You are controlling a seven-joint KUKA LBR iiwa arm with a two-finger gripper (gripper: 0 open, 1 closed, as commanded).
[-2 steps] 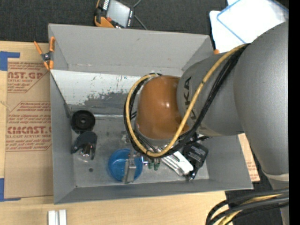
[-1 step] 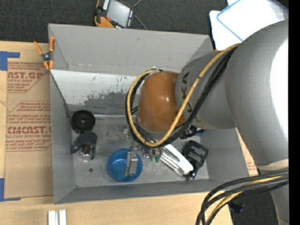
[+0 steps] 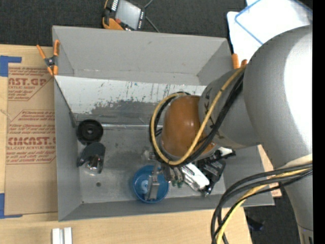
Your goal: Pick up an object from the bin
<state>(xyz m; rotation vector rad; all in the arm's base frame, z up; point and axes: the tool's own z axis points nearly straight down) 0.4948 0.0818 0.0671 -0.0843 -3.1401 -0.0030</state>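
The arm (image 3: pixel 274 95) enters the grey bin (image 3: pixel 137 50) from the right, wrist bent down, gripper (image 3: pixel 156 179) directly above a blue round cup (image 3: pixel 139 189); the gripper's spread cannot be told. The cup sits mouth up, without a long axis, the bin's lower wall just beside it.

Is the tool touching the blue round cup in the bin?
Cannot tell. In the camera view the tool overlaps the blue round cup from above, so neither contact nor gap shows.

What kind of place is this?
Probably a robot lab or workshop: a big grey robot arm with cables reaches into a grey metal bin holding small things, like a blue cup and a black wheel.
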